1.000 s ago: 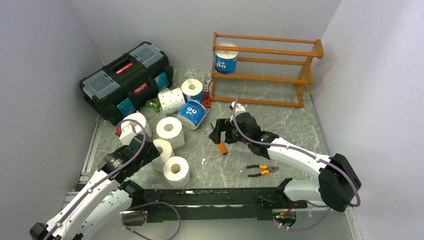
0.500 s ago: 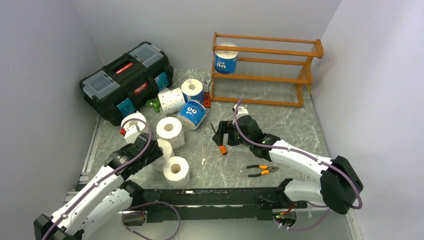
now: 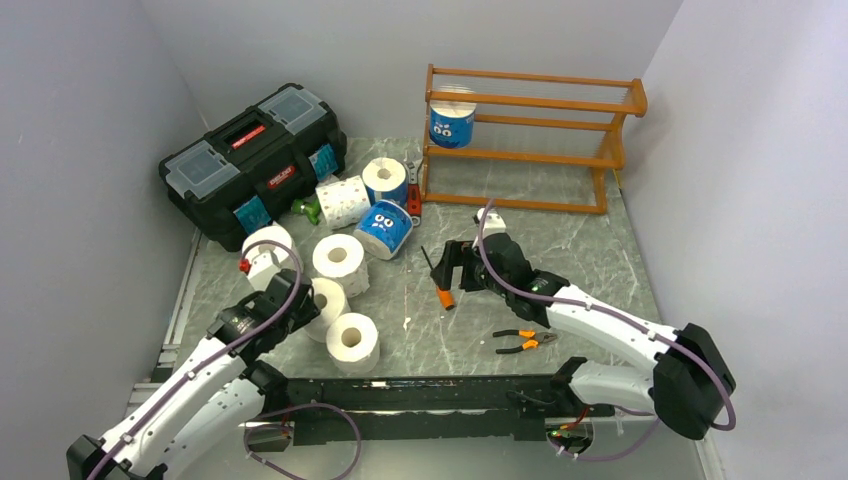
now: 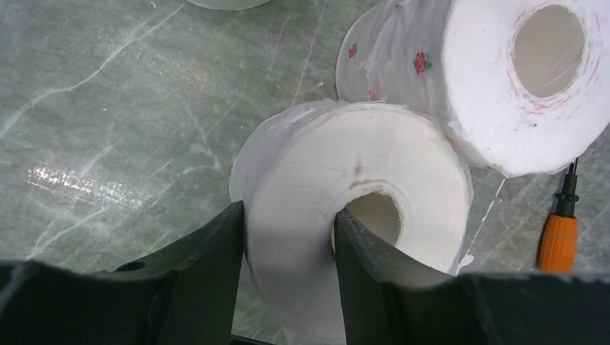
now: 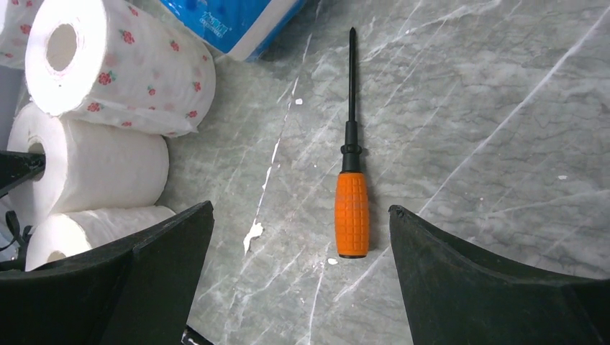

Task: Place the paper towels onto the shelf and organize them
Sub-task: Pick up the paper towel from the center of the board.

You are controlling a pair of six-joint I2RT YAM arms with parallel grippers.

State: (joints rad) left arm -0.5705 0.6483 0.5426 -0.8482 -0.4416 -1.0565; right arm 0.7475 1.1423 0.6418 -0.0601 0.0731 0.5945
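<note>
Your left gripper (image 4: 288,223) has just squeezed in. A second ago its jaws stood wide by the pile of rolls. Now one finger is down in the hole of a white roll (image 4: 388,158) and the other presses on its outside, so the soft paper wall is pinched between them. The jaws are about half way shut and they have hold of that roll. It looks to be sitting on the table (image 4: 108,108), touching the flowered roll (image 4: 503,86) just behind it, so I think it has not been lifted yet. Your right gripper (image 5: 298,210) has slid a little to its own side. It is wide open and holds nothing. It hangs over an orange screwdriver (image 5: 352,208) that lies flat on the table. The shelf (image 3: 540,102) stands at the far side, well apart from the roll you hold. Only one blue roll (image 3: 452,122) is on it, at the left end of an upper tier. The other seven rolls are on the table. So the grab looks about done, and the next job is likely to lift this roll and carry it over beside the blue one.
</note>
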